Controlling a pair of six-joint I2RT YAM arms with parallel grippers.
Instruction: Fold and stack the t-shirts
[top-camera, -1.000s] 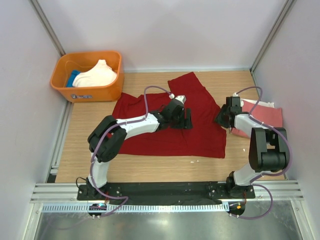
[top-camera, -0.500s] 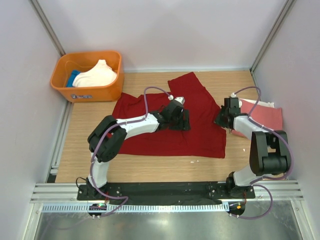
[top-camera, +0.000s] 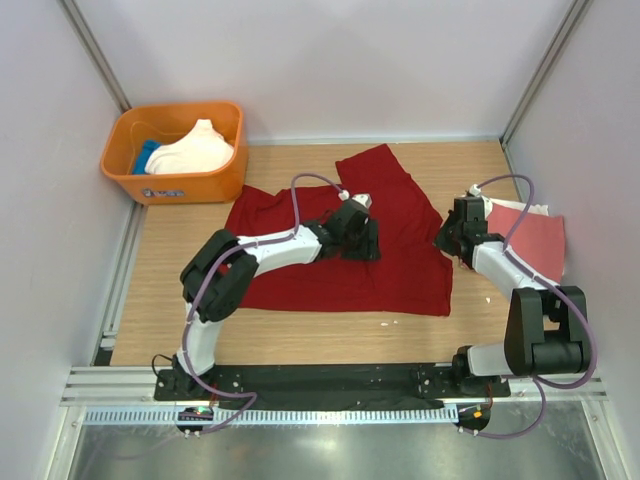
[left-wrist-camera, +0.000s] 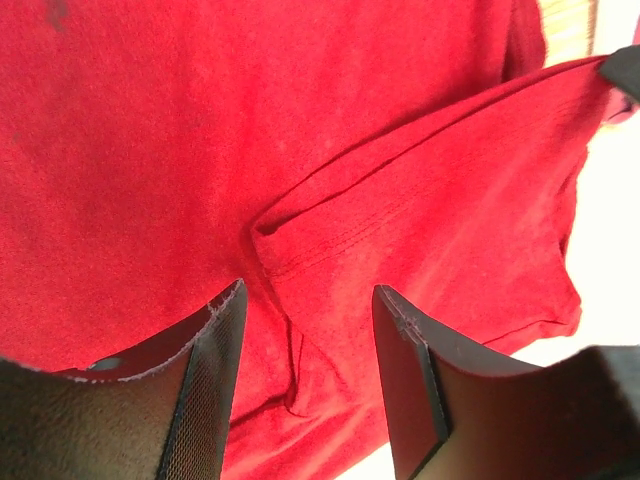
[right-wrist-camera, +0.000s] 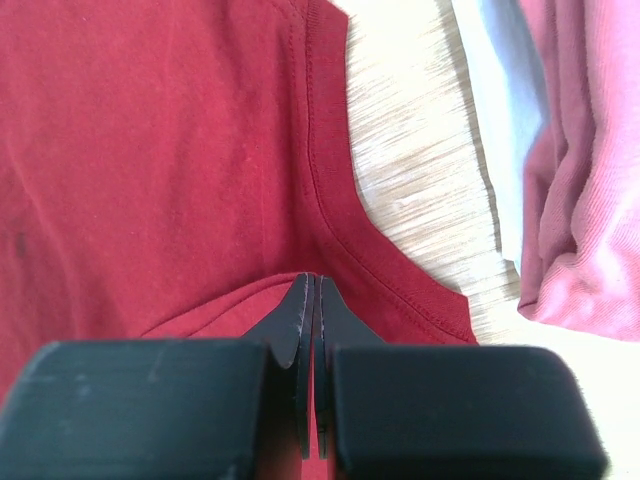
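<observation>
On the right of the table (top-camera: 300, 335), my right gripper (right-wrist-camera: 311, 280) has just pinched shut on the hem of the flat-lying dark red t-shirt (top-camera: 400, 270), while the left gripper (left-wrist-camera: 310, 290), jaws spread, narrows over a mid-shirt sleeve fold; folding looks imminent.

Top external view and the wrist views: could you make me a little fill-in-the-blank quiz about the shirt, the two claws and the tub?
1. The right gripper is ____, pinching the edge of the dark red t-shirt.
2. The left gripper hangs over a fold in that shirt with its jaws ____.
3. The orange tub, with clothes inside, stands at the far ____ corner of the table.

Missing words: shut; open; left.
</observation>
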